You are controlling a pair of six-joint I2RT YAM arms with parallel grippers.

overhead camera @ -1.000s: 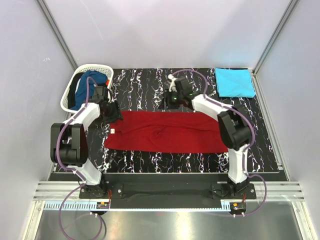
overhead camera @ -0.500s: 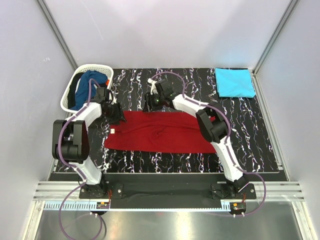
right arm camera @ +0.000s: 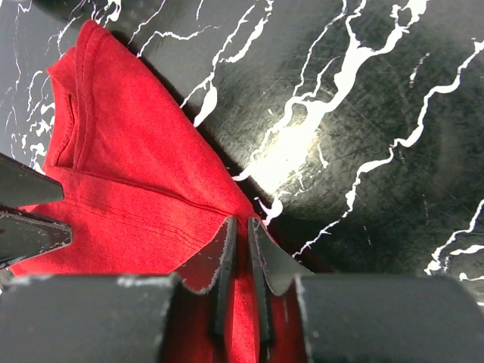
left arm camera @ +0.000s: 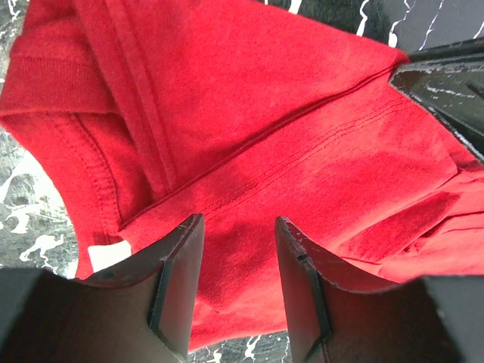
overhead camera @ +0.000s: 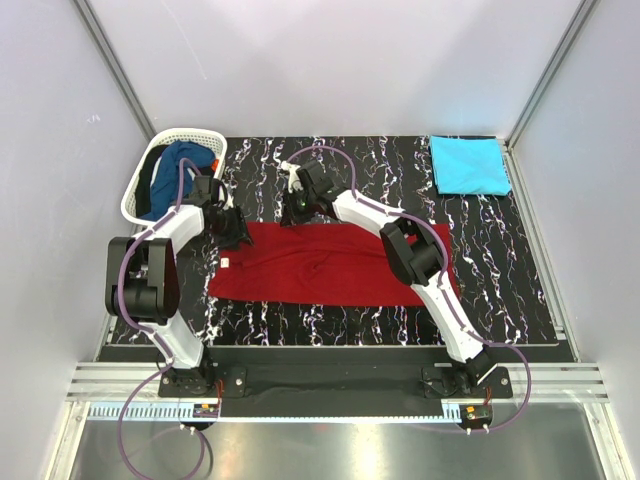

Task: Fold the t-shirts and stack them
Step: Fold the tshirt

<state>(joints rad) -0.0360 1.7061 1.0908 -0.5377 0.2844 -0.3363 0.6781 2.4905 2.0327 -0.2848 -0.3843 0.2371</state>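
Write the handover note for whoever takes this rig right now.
Left gripper: open, over the collar end of the deep red cloth t-shirt.
Right gripper: closed on that shirt's far edge.
Red shirt lies as a long band across the middle. The bright turquoise t-shirt is folded at the far right corner. The dark blue t-shirt sits in the white plastic lattice basket.
Left to do: finish red, fold blue, stack all.

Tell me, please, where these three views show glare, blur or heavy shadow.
Top external view: the light is even and the picture sharp, with no hard shadow on the red t-shirt. Left wrist view: the stitching of the red t-shirt is crisp and there is no glare. Right wrist view: there is a bright glare patch on the glossy table, and the upper left corner goes dark and a little blurred.
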